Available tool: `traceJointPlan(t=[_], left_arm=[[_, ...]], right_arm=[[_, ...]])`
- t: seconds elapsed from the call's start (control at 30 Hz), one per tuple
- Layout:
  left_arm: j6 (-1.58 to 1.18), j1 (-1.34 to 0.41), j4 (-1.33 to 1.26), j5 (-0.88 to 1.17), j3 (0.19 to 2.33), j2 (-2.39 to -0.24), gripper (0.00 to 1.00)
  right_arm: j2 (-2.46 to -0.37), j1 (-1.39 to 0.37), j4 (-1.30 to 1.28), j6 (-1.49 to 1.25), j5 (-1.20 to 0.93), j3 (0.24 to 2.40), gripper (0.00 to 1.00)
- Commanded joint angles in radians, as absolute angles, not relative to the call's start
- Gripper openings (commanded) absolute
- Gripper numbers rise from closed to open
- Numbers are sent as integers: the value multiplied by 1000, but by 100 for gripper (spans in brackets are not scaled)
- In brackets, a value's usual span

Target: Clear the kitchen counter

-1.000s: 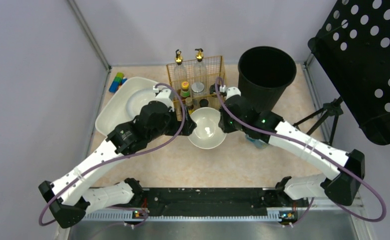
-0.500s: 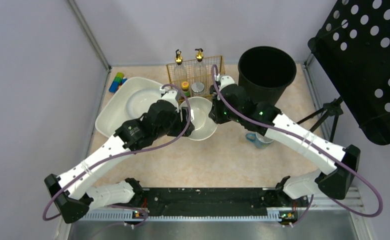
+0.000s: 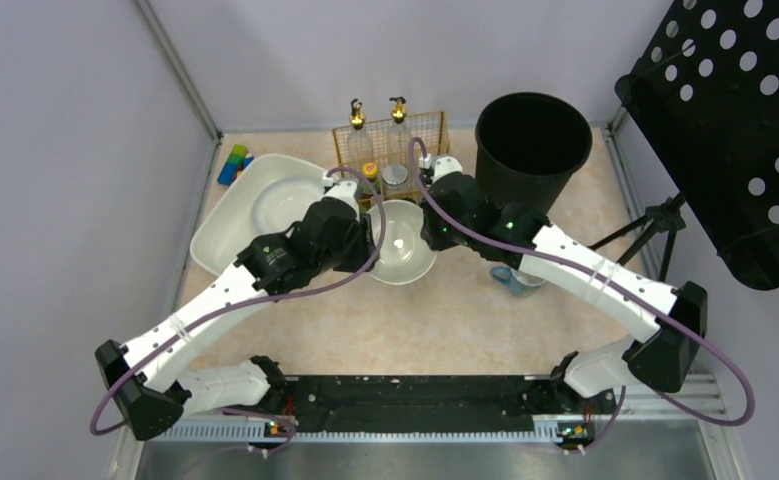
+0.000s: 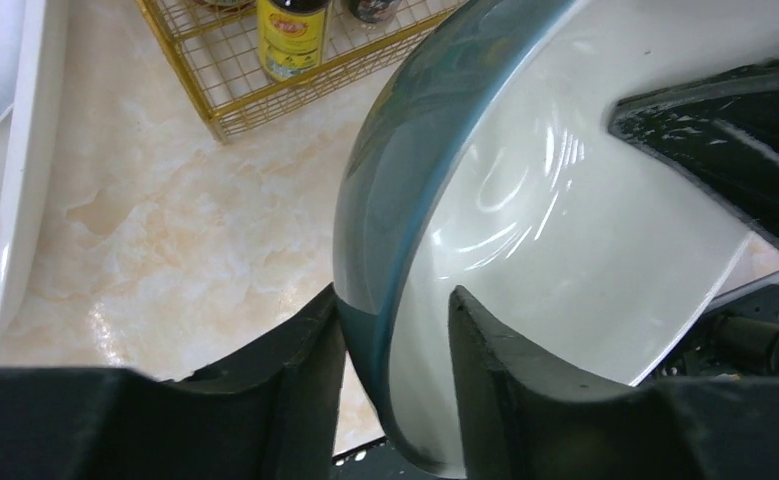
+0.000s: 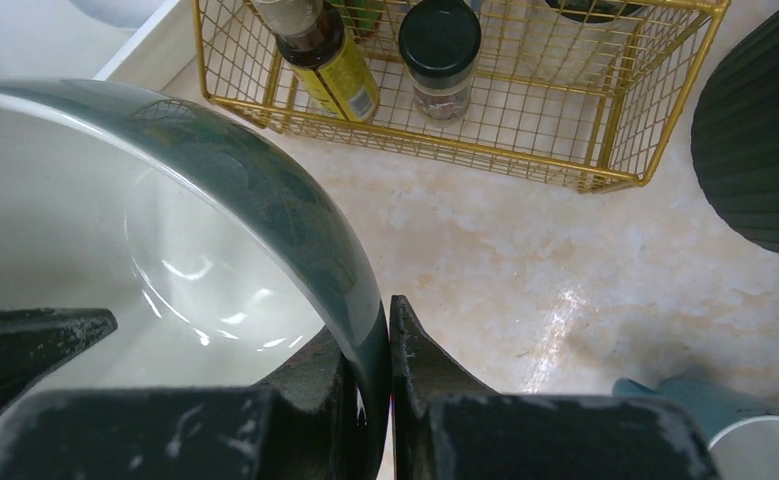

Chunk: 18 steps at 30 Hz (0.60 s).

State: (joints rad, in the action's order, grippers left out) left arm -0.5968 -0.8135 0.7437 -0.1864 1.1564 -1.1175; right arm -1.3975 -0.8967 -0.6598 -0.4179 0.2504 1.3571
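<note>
Two-arm step: grabbing white ceramic bowl (image 3: 402, 245)
Right gripper (image 5: 370, 330): pinching rim (image 5: 360, 290)
Left gripper (image 4: 395, 300): loose around rim
Next: squeeze; lift

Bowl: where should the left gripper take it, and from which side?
Pinch the bowl by its rim at the left edge, opposite the right gripper, which is shut on the right edge. The wall is thin and upturned, so put one finger inside and one outside, coming in from the left. The left gripper straddles that rim, not clamped yet.
</note>
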Motion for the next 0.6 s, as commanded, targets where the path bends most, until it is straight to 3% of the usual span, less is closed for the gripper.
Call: traceJointPlan(t=[0.0, 0.07, 0.17, 0.2, 0.4, 0.57], left_arm=[[-594, -818, 719, -181, 1202, -1132, 37], [-593, -818, 720, -174, 1205, -1140, 20], [-591, -818, 722, -176, 1204, -1148, 12], [-592, -818, 724, -178, 1201, -1150, 2], [-592, -818, 717, -207, 1181, -1140, 0], [-598, -818, 742, -225, 1178, -1103, 0]], right_arm=[[-1371, -913, -519, -440, 256, 1414, 0], [-1368, -913, -516, -443, 245, 1409, 0], [-1361, -918, -498, -452, 221, 1393, 0], [-1358, -919, -494, -455, 217, 1388, 0], [-1324, -930, -454, -468, 163, 1342, 0], [-1293, -930, -420, -473, 126, 1292, 28]])
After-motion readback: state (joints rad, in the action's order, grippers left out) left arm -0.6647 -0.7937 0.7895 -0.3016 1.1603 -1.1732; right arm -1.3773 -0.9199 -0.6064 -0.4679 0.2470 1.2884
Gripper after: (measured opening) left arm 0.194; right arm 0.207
